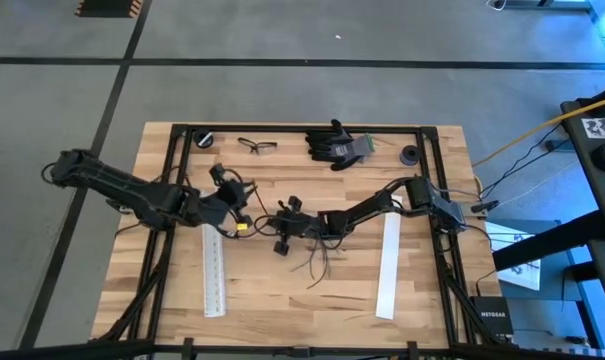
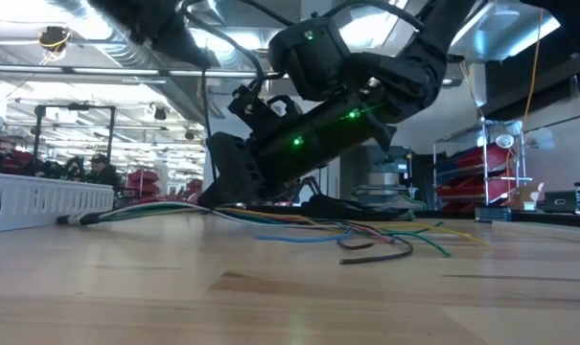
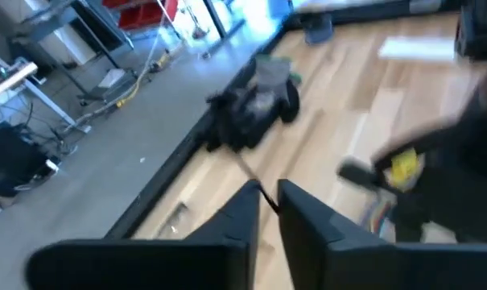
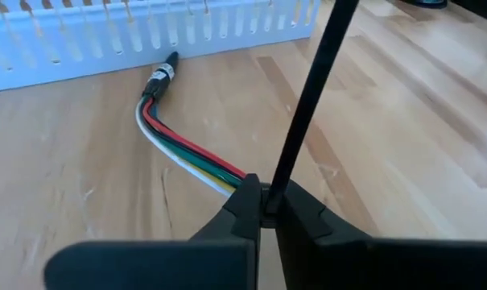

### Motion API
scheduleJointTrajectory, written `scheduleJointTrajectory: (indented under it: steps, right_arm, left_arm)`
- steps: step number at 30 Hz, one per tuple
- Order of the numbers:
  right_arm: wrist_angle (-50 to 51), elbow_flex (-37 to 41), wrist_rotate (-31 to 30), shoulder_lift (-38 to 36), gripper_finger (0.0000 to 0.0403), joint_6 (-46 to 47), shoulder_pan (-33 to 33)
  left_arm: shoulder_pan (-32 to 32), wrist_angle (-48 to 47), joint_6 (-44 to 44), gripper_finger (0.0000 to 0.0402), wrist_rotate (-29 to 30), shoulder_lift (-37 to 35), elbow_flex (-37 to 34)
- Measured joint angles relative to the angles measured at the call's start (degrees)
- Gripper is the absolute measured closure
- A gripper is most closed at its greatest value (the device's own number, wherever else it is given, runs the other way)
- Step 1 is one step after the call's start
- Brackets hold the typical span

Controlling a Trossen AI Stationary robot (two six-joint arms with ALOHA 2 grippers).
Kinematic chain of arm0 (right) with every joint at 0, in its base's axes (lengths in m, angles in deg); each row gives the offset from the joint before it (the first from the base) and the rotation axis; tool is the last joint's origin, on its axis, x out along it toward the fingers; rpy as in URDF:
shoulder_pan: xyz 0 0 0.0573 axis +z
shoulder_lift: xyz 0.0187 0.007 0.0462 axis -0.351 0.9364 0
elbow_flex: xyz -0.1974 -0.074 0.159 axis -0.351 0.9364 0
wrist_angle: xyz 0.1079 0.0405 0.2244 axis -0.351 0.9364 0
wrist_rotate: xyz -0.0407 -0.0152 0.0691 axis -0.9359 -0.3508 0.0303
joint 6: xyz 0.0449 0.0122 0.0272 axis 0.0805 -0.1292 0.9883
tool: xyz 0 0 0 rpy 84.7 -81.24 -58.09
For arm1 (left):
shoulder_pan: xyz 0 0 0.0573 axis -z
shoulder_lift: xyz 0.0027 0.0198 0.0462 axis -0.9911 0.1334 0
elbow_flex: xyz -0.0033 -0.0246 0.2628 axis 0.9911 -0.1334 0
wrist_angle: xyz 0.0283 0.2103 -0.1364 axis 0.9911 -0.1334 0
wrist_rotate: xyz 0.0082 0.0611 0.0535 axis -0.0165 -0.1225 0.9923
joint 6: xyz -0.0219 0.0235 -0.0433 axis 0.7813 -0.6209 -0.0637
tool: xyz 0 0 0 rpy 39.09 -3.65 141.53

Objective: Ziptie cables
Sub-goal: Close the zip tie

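The right gripper [image 4: 263, 211] was clamped on a thin black zip tie [image 4: 307, 97] just above the cables [image 4: 187, 153], which lay mid-table beside a white slotted strip [image 4: 146, 32]. The left gripper [image 3: 267, 201] pinched the tie's other end.

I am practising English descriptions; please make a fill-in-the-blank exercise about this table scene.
1. The right gripper is shut on a thin ____ zip tie.
2. The cables lie on the ____ table.
3. The left gripper is near one of ____ long white strips.
Missing: black; wooden; two.
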State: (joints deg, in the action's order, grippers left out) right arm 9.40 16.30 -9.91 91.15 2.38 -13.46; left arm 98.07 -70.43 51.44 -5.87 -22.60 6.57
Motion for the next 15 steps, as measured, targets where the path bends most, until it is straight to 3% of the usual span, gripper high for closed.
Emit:
scheduleJointTrajectory:
  steps: [4,7,11,15]
  right_arm:
    - [0.54,-0.03,0.44,-0.02,0.0402,-0.04,0.0]
    - [0.39,-0.03,0.81,-0.02,0.0402,-0.06,0.0]
    - [0.5,-0.03,1.35,-0.02,0.0402,-0.23,0.0]
    - [0.41,-0.03,1.37,-0.02,0.0402,-1.36,-0.09]
  left_arm:
    - [0.12,-6.85,0.36,0.0312,0.45,-3.02,5.45]
    - [1.79,-14.94,5.7,0.0278,-0.61,-5.63,8.4]
    - [4.21,-25.73,19.61,0.0256,-5.33,-9.09,8.2]
    - [6.9,-31.82,34.31,0.0251,-11.5,-9.44,2.31]
